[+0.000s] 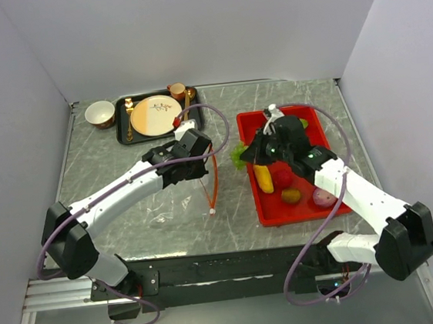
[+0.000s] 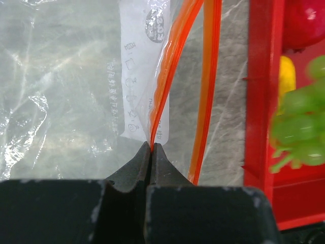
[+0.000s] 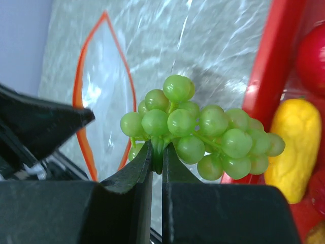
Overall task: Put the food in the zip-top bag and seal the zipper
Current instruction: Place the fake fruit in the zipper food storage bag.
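Light level: bright, even, diffuse; source overhead.
Shadows: soft; 1 grey patch on the table behind the grape bunch.
Glare: white streaks on the zip-top bag film and the tabletop in 2 wrist views.
Focus: top view sharp; grape bunch crisp in right wrist view, blurred in left wrist view.
Background: red tray edge soft in right wrist view.

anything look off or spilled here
Nothing spilled or broken. The grape bunch hangs from the right hand by the wall of the red tray, and the left hand pinches the zipper, holding the zip-top bag open.
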Controlling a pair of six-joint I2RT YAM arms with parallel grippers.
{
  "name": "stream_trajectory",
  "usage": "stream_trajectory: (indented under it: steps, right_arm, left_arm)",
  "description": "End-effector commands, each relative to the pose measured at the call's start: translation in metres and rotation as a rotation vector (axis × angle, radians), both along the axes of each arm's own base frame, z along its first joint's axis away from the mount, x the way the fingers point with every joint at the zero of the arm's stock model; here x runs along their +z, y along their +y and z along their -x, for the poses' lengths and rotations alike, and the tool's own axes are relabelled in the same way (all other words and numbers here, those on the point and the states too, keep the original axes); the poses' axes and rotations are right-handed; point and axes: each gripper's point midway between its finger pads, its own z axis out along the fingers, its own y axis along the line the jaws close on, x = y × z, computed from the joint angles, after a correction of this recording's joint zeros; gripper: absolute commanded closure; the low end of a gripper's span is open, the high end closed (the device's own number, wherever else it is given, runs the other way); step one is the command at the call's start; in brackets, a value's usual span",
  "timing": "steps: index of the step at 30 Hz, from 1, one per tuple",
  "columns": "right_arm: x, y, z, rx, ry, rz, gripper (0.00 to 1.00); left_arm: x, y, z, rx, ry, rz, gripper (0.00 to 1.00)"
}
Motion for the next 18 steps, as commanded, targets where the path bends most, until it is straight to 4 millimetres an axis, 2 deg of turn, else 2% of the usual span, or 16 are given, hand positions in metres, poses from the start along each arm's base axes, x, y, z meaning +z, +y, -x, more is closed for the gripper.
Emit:
stream_trajectory:
  steps: [1,5,11,14,18]
  right_arm:
    - [0.037,0.032,0.000,0.144,-0.133,-0.034,1.00]
    - [0.049,0.052,0.010,0.256,-0.166,-0.093,1.00]
    - [0.064,0.066,0.026,0.350,-0.235,-0.133,1.00]
    - [0.059,0.075,0.038,0.433,-0.223,-0.128,1.00]
    - [0.041,0.080,0.037,0.427,-0.211,-0.015,1.00]
  left_arm:
    - [0.019,-0.011,-0.002,-0.017,-0.043,0.100,0.99]
    - [0.017,-0.016,-0.003,-0.023,-0.034,0.107,0.99]
    - [0.017,-0.018,-0.005,-0.007,-0.023,0.104,0.99]
    - [0.023,-0.022,-0.007,-0.018,-0.027,0.117,0.99]
    - [0.027,-0.026,-0.007,-0.023,-0.017,0.126,0.99]
